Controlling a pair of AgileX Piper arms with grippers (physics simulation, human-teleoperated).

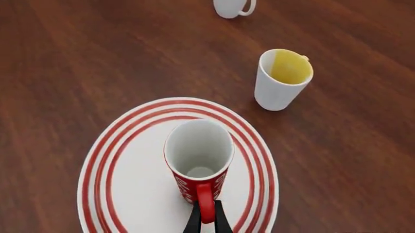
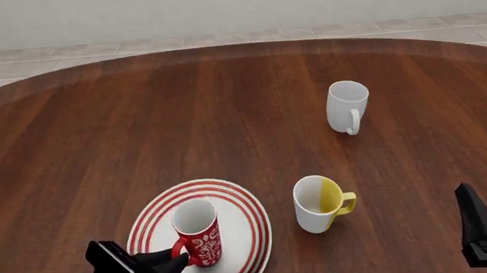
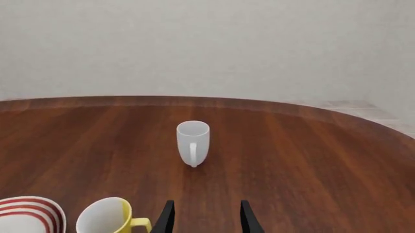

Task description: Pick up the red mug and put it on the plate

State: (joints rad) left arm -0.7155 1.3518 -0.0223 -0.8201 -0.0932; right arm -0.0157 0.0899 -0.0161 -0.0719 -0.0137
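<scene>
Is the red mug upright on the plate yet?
Yes: the red mug stands upright, mouth up, on the plate. The left gripper is shut on its handle.

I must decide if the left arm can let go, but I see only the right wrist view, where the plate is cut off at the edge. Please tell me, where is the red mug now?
Observer: The red mug stands upright on the plate, inside the red rings.
Operator: Does the left end effector hold it?
Observer: Yes. In the left wrist view the left end effector is shut on the red handle, one finger on each side.
Operator: Is the yellow mug close to the plate?
Observer: The white-and-yellow mug stands beside the plate on the right, apart from its rim, with its handle pointing away from it.
</scene>
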